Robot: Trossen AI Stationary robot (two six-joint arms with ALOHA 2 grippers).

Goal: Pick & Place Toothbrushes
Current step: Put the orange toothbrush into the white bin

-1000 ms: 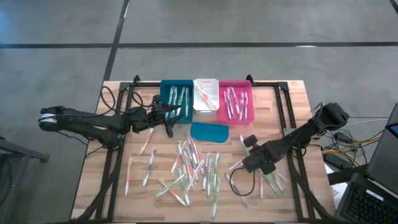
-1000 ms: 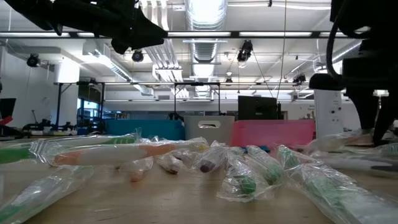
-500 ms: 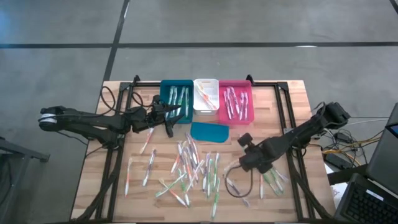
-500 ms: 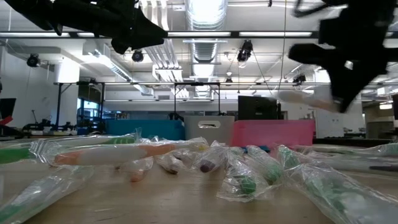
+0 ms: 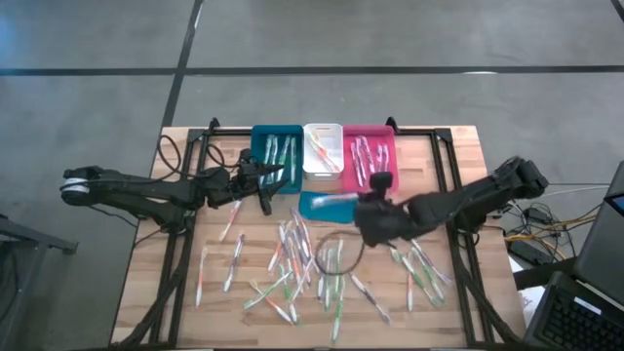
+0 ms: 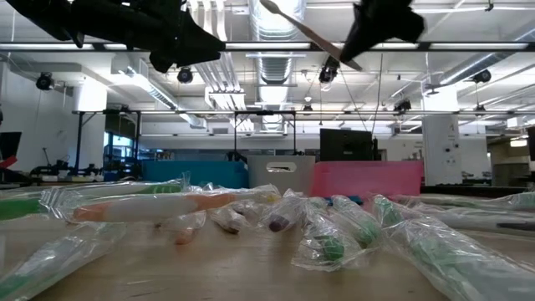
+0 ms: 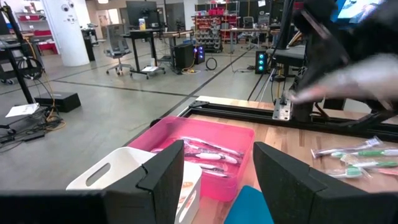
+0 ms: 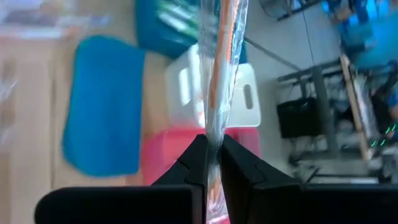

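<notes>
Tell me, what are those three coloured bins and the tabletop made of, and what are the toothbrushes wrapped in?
The teal bin, white bin and pink bin look like moulded plastic: uniform colour, smooth walls, and a cut-out handle on the white one. The table appears to be wood, with pale glued strips and grain showing. The toothbrushes lie in clear, crinkled, glossy film, probably thin plastic wrappers.

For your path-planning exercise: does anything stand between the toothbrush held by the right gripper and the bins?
Nothing visible does. The right gripper holds its toothbrush in the air above the teal lid, just short of the bins.
</notes>
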